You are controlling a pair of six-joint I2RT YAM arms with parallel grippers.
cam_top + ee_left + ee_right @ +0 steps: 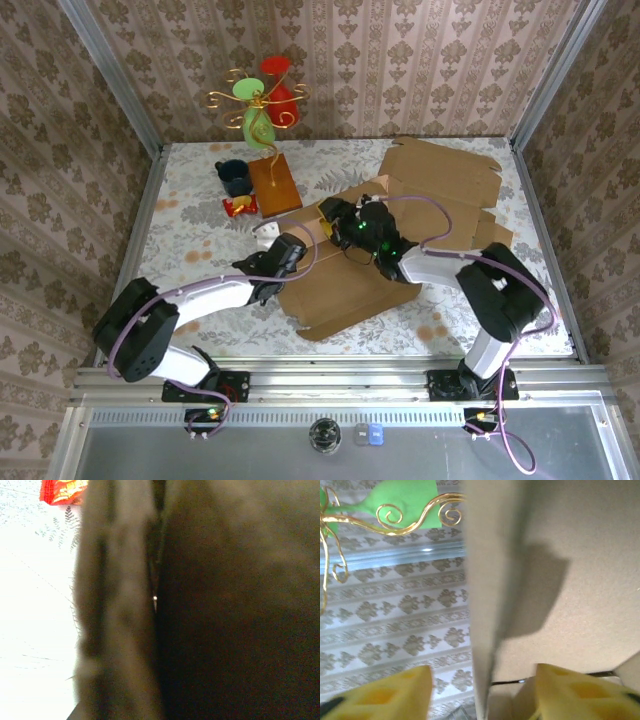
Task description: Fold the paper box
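Cardboard flap (pixel 490 580) of the brown paper box (pixel 340 290) stood edge-on between the parted jaws of the right gripper (pixel 479 692), running toward 12 o'clock; the left gripper (pixel 283 252), closed, sat at its 9 o'clock.

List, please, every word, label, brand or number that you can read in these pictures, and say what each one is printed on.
No text can be read anywhere in these pictures.
red packet: it carries yellow print, which is too small in the top view and too blurred in the left wrist view to read.
cardboard box: plain brown, with no print visible on it.
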